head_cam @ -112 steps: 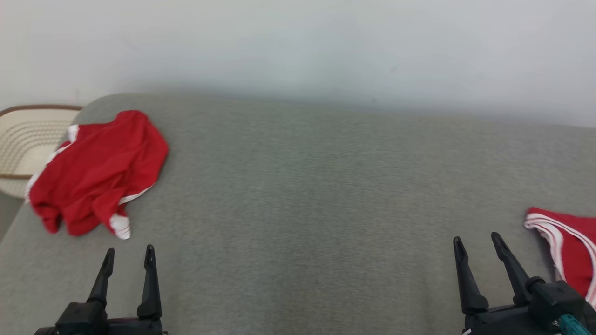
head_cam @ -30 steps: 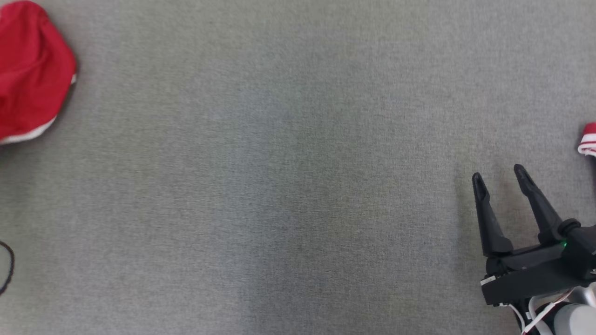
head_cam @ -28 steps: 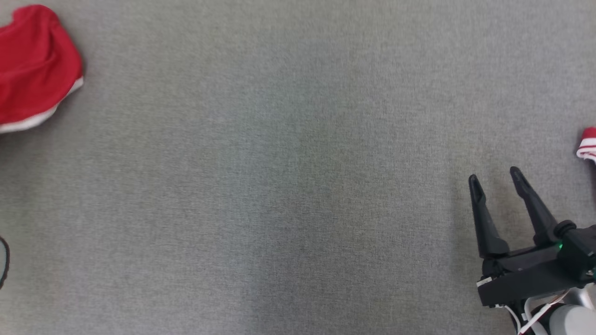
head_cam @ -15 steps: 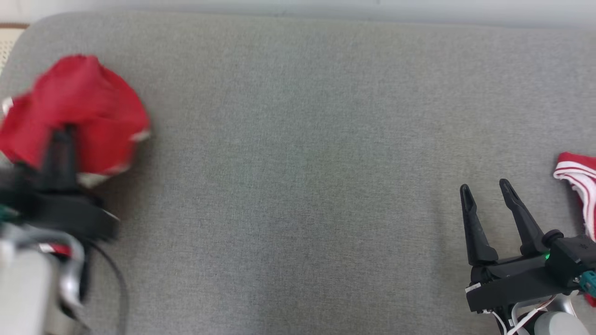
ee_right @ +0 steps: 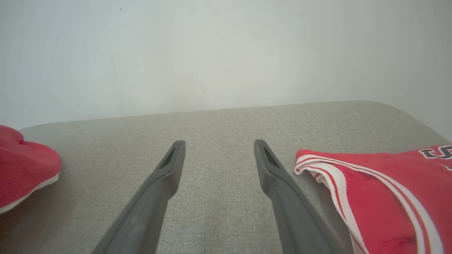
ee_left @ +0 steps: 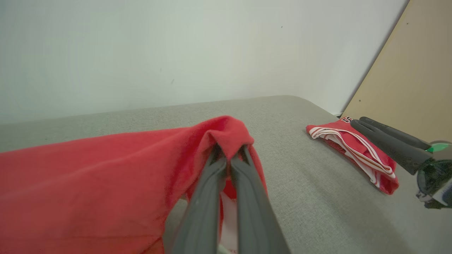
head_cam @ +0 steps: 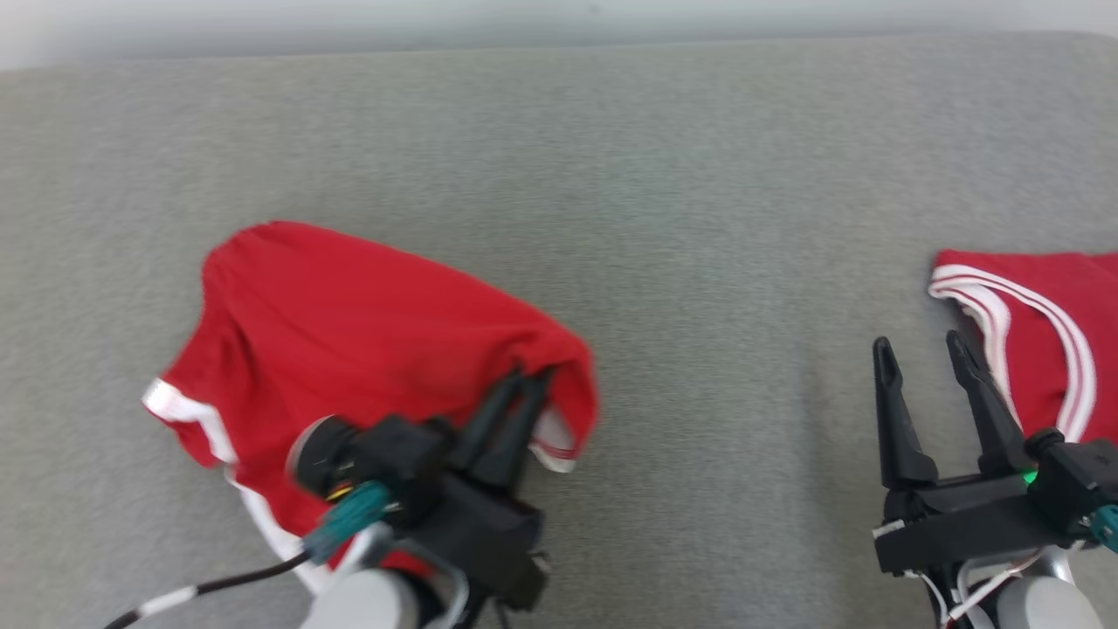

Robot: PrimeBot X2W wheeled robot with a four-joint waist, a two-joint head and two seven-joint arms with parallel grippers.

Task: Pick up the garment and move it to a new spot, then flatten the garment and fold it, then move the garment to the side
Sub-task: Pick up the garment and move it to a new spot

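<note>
Two claws, two different states. My left claw [head_cam: 531, 377] is pinched tight on a fold of the red garment [head_cam: 349, 349], fingers pressed together with the cloth bunched over their tips. In the left wrist view that fold is raised above the grey cushion [head_cam: 699, 218], and the rest of the garment spreads away from the tips toward eight and nine o'clock. My right claw [head_cam: 920, 345] stands spread wide and grips nothing, over bare cushion at about four o'clock in the head view. A second red garment with white stripes [head_cam: 1048, 349] lies just beside it, at about one o'clock from its fingers.
</note>
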